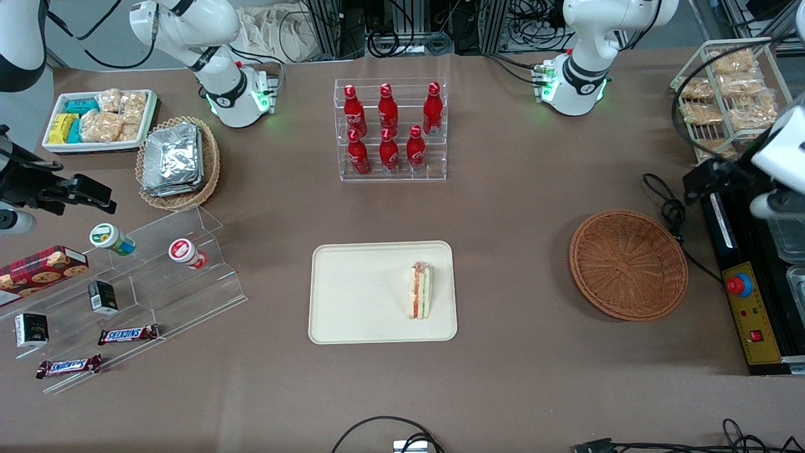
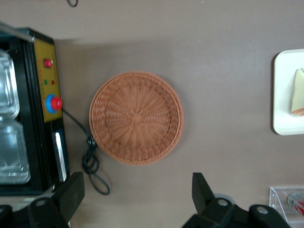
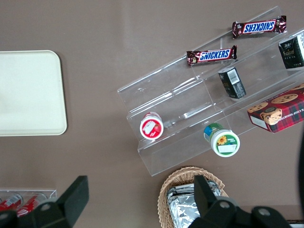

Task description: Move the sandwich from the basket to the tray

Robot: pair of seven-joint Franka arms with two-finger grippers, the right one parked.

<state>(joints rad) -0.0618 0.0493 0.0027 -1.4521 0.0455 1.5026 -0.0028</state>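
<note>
- The sandwich (image 1: 421,290) already lies on the tray (image 1: 352,296), well apart from the empty basket (image 1: 627,264)
- The gripper (image 2: 137,199) hangs above the basket, fingers apart and holding nothing
- The placing looks finished; I judge the next move only needs the arm to pull clear

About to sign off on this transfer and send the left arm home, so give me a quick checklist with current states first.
1. Sandwich on the tray: ok, it lies inside the rim, toward the working arm's end.
2. Basket empty: ok, only bare wicker shows in both views.
3. Hand released: ok, fingers spread with nothing between them.
4. Hand away from the sandwich: ok, it hangs above the basket, apart from the tray.
5. Black cable next to the basket: ok, it lies flat on the table, below the hand.
6. Sandwich wrap intact: cannot tell.
</note>
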